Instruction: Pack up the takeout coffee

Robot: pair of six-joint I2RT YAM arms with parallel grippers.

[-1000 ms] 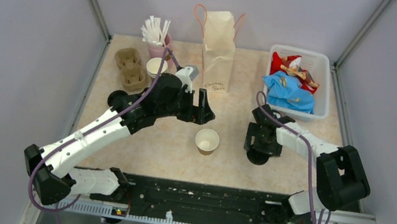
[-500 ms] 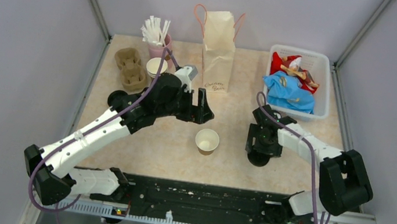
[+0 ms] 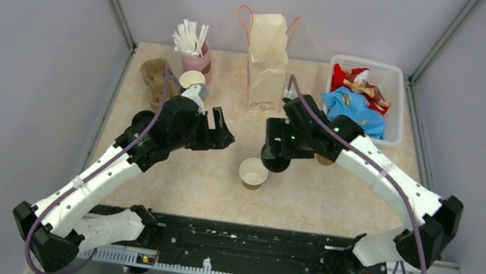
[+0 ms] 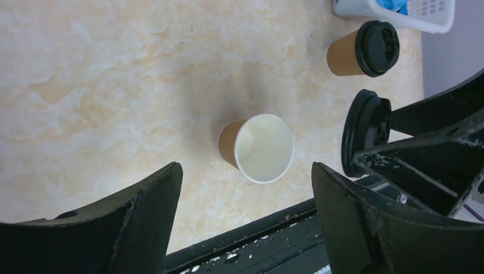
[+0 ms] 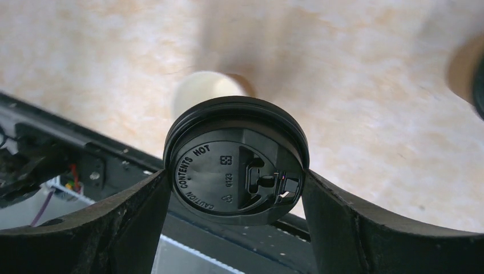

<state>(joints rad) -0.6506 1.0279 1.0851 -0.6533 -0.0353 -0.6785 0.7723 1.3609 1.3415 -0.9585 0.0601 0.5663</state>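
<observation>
Now right gripper (image 5: 234, 177) pinches lid (image 4: 365, 134) edges beside lidless cup (image 4: 259, 147); left gripper (image 4: 245, 171) wide, empty.

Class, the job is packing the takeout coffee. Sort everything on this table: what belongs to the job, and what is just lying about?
Belongs to the job: lidless cup; black lid, held in the right pincer; lidded cup; paper bag.
Just lying about: pink cup of straws; stack of spare cups; cardboard cup carrier; white basket of packets.

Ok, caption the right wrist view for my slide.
Right gripper grips a black lid by its rim, a blurred lidless cup beyond it on the table.
</observation>
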